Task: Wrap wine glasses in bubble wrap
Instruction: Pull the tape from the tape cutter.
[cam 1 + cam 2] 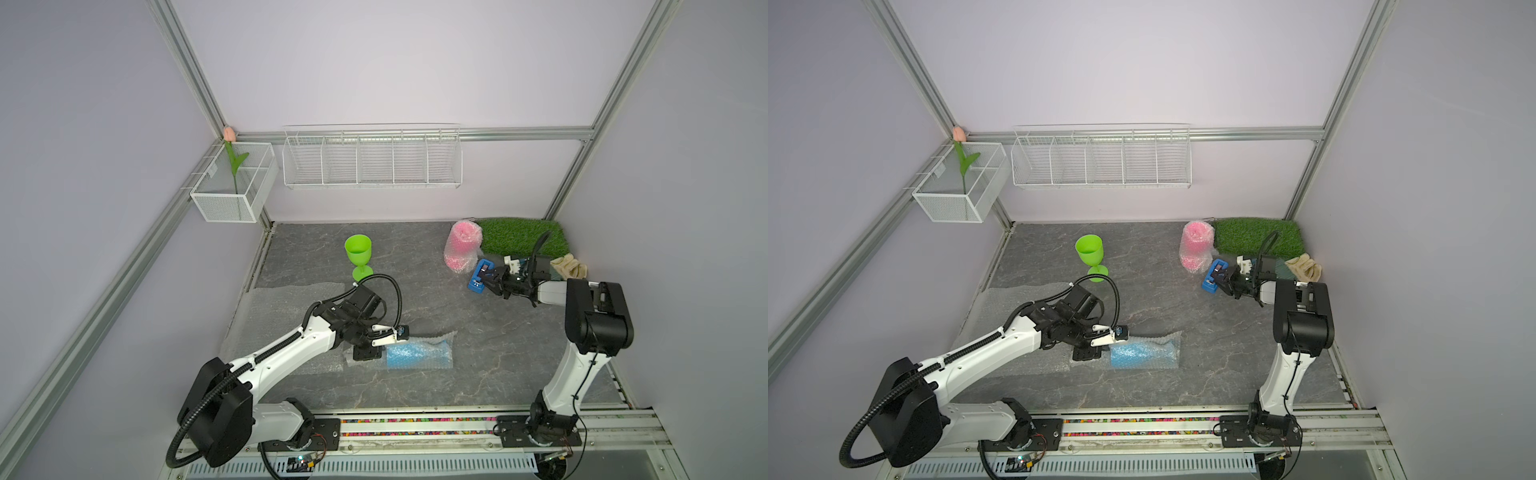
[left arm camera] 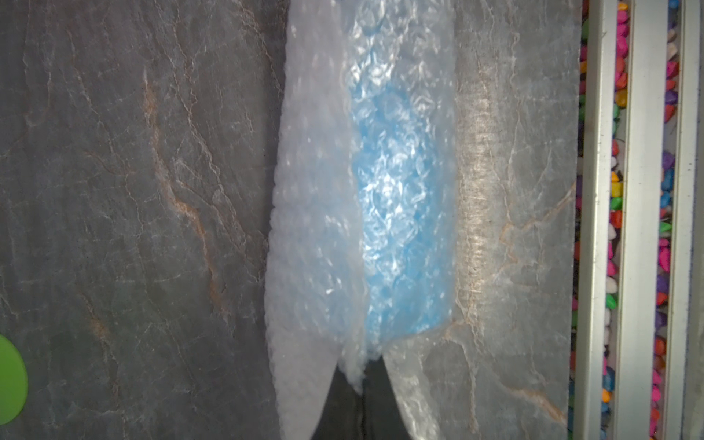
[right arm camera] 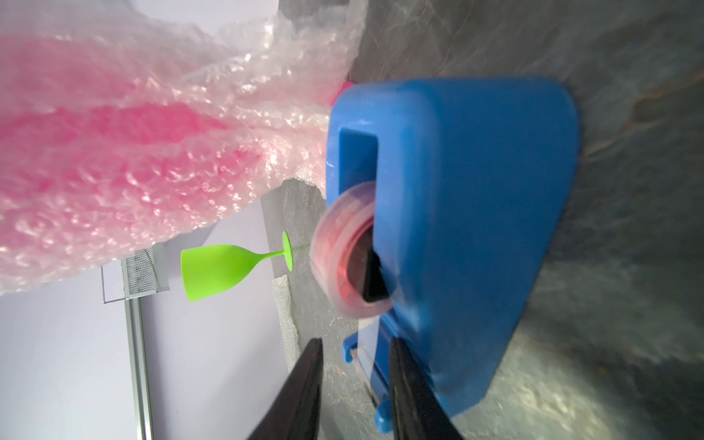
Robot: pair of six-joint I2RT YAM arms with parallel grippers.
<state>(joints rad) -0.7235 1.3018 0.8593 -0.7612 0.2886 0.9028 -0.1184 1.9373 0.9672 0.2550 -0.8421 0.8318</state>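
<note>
left arm (image 1: 282, 353) stretched low, left tool (image 1: 392, 335) pointing 3 o'clock, pinched on bubble wrap (image 1: 440, 337) around lying blue goblet (image 1: 415, 354), table (image 1: 415, 395) 6 o'clock | green goblet (image 1: 358, 249) upright, 11 o'clock | right arm (image 1: 573, 374) elbow raised, right tool (image 3: 356, 343) pointing 9 o'clock at tape dispenser (image 3: 476, 190), 2 o'clock; grip cannot tell

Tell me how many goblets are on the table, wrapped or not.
3. The lime green goblet stands bare toward the back; the pink goblet stands bubble-wrapped beside the grass mat; the blue goblet lies bubble-wrapped near the front. No sign of others hidden.
</note>
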